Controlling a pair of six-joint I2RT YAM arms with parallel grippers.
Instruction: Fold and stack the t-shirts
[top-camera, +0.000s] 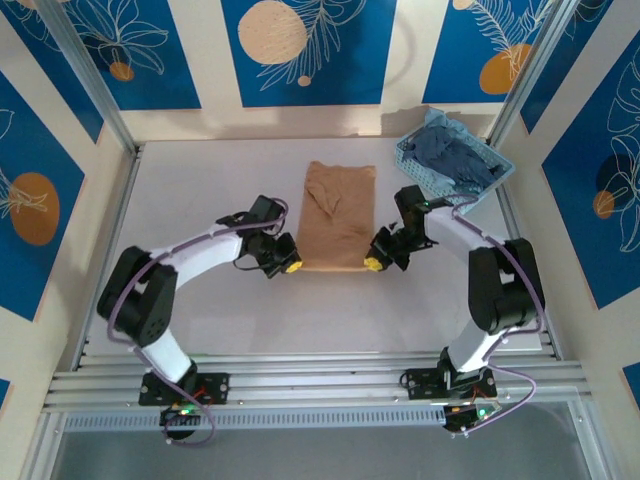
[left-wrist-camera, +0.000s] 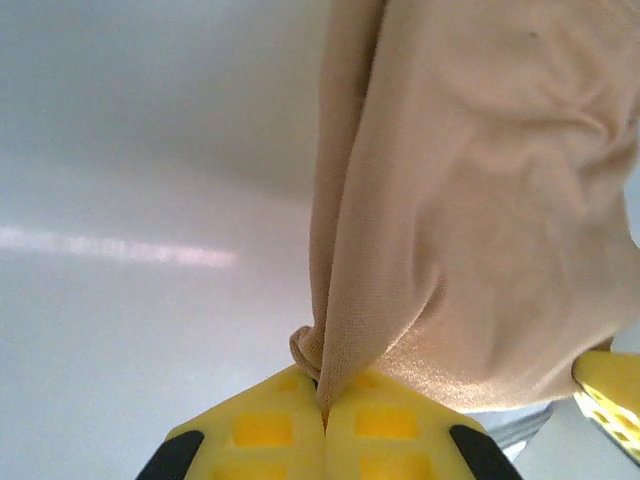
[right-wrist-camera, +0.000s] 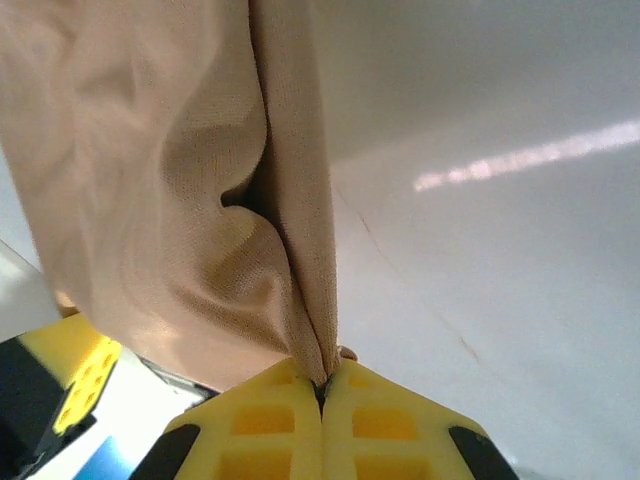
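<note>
Top external: shows tan-orange t-shirt (top-camera: 340, 215) flat mid-counter (top-camera: 200, 180), slate-blue t-shirt (top-camera: 455, 160) heaped in basket (top-camera: 407, 160). Left wrist: finds left end effector (left-wrist-camera: 323, 415) clamped tight on a near hem corner. Right wrist: likewise right end effector (right-wrist-camera: 322, 385) on the other corner. Risks thin pinches slipping, or uneven lifting skewing the fold. Cannot tell how many cloth layers sit in either pinch.

There is one tan-orange cloth t-shirt (top-camera: 340, 215), one slate-blue cloth t-shirt (top-camera: 455, 158), one light blue plastic lattice basket (top-camera: 412, 166), and two yellow-tipped grippers: left end effector (top-camera: 290, 266), right end effector (top-camera: 373, 263).
</note>
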